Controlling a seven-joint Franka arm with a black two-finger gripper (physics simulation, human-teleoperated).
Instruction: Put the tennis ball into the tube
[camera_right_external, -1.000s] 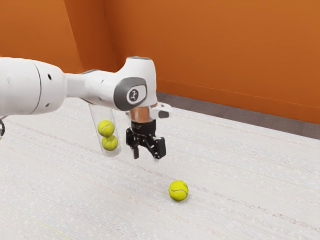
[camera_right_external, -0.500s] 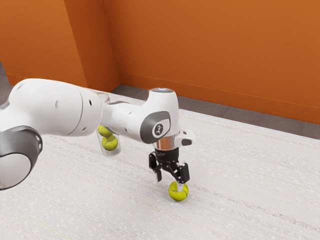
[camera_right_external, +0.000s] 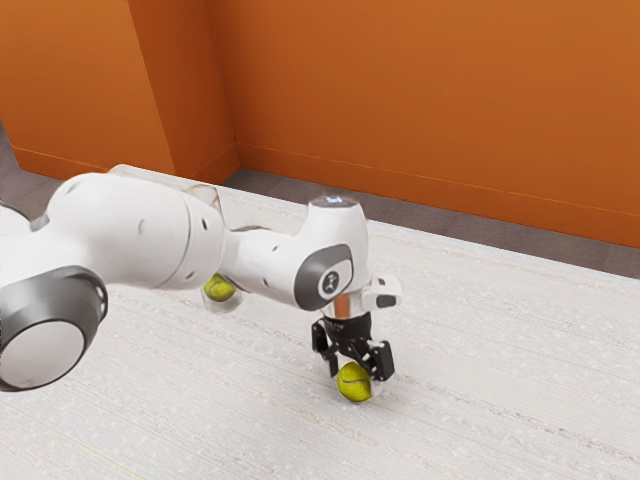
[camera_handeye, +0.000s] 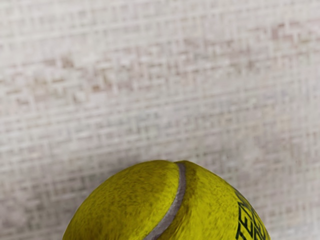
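Claw (camera_right_external: 356, 377) spread open astride the tennis ball (camera_right_external: 353, 384); the tube (camera_right_external: 226, 303) stands upright, long axis vertical.

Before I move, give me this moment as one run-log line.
claw: open, astride tennis ball | tennis ball: on table, outside tube | tube: partly hidden by arm, second ball visible inside | insertion: pending

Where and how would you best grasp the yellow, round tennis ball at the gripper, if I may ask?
The tennis ball is probably best gripped around its widest middle, from above, fingers on opposite sides: it is round and sits on the pale tabletop.
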